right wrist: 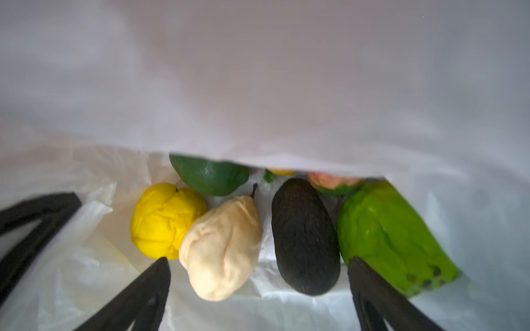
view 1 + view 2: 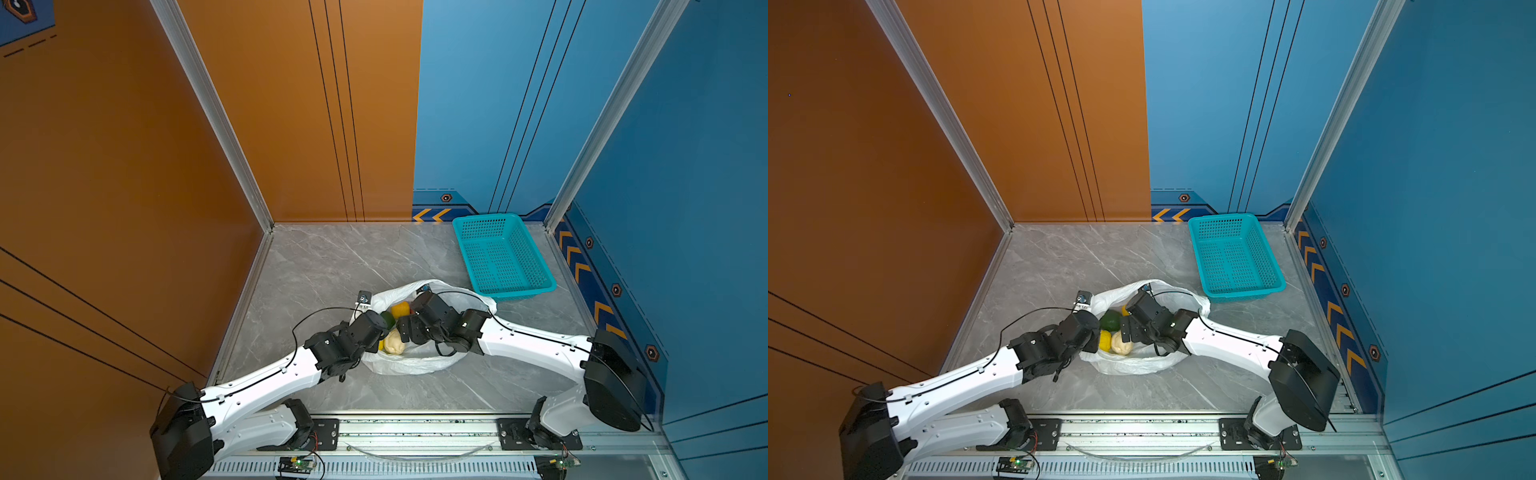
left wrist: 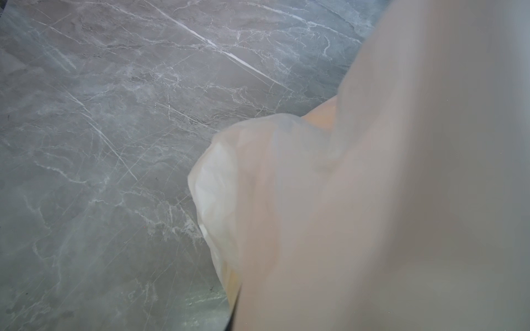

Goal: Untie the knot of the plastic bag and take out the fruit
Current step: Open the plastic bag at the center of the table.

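While the right hand (image 1: 259, 259) is held spread inside the thin white translucent plastic bag (image 2: 415, 363), a cream pear-shaped fruit (image 1: 222, 249) and a black oval fruit (image 1: 305, 238) are seen between its fingers (image 1: 149, 289); the left hand (image 2: 379, 341) is pressed together at the bag's rim, on the grey marbled table (image 2: 324, 266).

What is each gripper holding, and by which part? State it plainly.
Left gripper is shut on the plastic bag, apparently at its opening's rim. Right gripper holds nothing; its fingers stand open over the fruit.

bag (image 1: 258, 86) white, transl.; fruit (image 1: 223, 246) yel, cream, blk, grn; basket (image 2: 515, 292) teal; tabletop (image 2: 324, 266) grey marble w/ white veins.
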